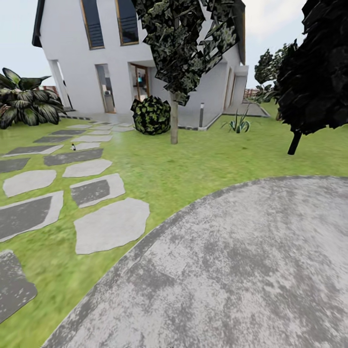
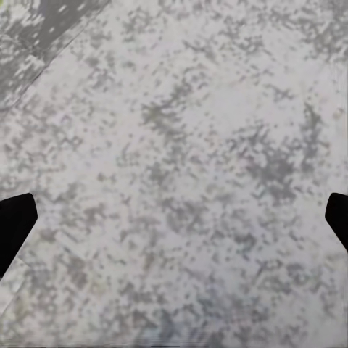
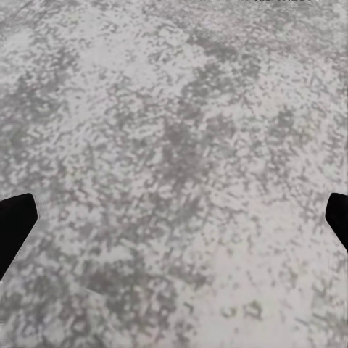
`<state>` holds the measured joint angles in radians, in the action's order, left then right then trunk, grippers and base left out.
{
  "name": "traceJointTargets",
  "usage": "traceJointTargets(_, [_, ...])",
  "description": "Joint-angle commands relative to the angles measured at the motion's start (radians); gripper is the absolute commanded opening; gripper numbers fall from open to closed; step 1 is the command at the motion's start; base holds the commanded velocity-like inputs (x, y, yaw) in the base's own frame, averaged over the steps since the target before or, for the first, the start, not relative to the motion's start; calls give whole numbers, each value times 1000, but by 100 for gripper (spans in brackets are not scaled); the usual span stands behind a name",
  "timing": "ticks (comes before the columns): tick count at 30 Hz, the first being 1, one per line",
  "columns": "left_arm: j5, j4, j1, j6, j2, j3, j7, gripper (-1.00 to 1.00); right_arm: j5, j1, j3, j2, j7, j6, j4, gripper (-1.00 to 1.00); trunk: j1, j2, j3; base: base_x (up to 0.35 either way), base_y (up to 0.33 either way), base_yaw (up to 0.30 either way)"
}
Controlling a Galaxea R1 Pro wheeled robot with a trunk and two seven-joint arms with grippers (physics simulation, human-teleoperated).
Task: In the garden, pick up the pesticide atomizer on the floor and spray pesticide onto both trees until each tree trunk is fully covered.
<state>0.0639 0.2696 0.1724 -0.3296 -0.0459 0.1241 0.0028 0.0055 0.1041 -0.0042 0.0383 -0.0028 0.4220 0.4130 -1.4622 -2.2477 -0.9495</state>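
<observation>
My left hand [image 2: 174, 217] hangs over mottled grey paving [image 2: 181, 145], its two dark fingertips [image 2: 14, 228] set wide apart at the sides of the left wrist view, nothing between them. My right hand [image 3: 174, 217] is the same: fingertips [image 3: 14, 228] spread wide and empty above the same speckled grey surface [image 3: 174, 167].

From my head, that surface is a broad curved pavement [image 1: 241, 270] sweeping across the near ground, its edge meeting the lawn [image 1: 193, 159] of the garden. On the lawn's left side, irregular stepping stones [image 1: 111, 224], some pale and some dark grey, lead away toward a white house [image 1: 77, 63]. A tiny pale object [image 1: 73, 147] stands by the far stones near the house; it is too small for me to say whether it is the atomizer.

One tree [image 1: 181, 43] with ragged grey-green foliage stands mid-lawn, its pale tree trunk [image 1: 174, 123] straight and bare low down; I see no specks on it. A round bush [image 1: 151, 115] sits just beside it, toward the house. At the lawn's right edge stands a black-foliaged tree [image 1: 319, 67] on a thin dark stem. A broad-leaved plant [image 1: 26, 101] grows at the far left, and a small spiky plant [image 1: 238, 124] near the house's corner.
</observation>
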Motion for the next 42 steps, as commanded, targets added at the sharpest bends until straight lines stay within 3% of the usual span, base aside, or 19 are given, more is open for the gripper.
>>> traceJointTargets(1, [7, -1, 1, -3, 0, -2, 0, 100, 1, 0, 0, 0, 0, 3, 0, 100, 0, 0, -2, 0, 0, 233])
traceJointTargets(28, [7, -1, 1, -2, -5, -1, -1, 100, 1, 0, 2, -3, 0, 4, 0, 100, 0, 0, -26, 4, 0, 245])
traceJointTargets(37, [9, -1, 0, -3, -7, -1, 0, 100, 1, 0, 3, -3, 0, 4, 0, 100, 0, 0, -32, 259, 8, 259])
traceJointTargets(42, [9, -1, 0, -3, -6, 0, 0, 100, 20, 0, 7, 2, 6, 4, 0, 100, 0, 0, -32, 337, 85, 20])
